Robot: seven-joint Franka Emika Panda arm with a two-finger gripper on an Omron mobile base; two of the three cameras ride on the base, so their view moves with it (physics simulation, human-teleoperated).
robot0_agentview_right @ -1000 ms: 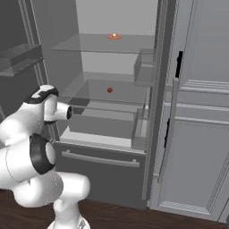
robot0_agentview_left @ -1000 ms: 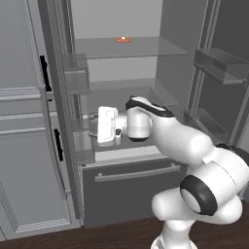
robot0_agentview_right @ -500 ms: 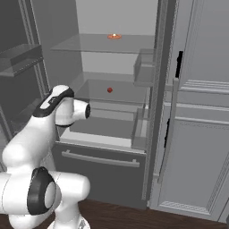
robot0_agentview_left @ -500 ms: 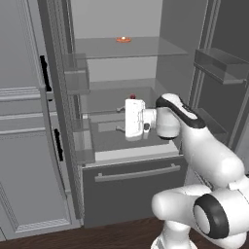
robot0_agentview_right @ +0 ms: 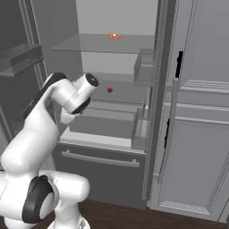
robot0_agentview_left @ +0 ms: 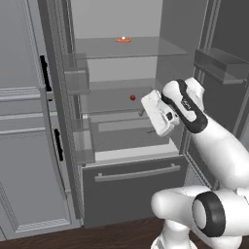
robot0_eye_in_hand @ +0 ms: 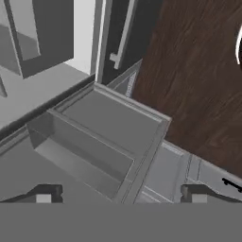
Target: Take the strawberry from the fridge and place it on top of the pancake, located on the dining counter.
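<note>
The fridge [robot0_agentview_left: 126, 175] stands with both doors swung wide, and the strawberry [robot0_agentview_left: 132, 97] sits on the middle glass shelf well away from the back wall. The gripper [robot0_eye_in_hand: 120, 194] hovers in front of the fridge at about four o'clock from the strawberry, well apart from it, jaws released and spread wide with nothing between them. An orange dish [robot0_agentview_right: 114, 36] rests on the upper shelf at twelve o'clock from the strawberry.

Strawberry [robot0_agentview_left: 132, 97] on fridge [robot0_agentview_left: 121, 146] middle shelf, pincer [robot0_eye_in_hand: 120, 193] seemingly before it
</note>
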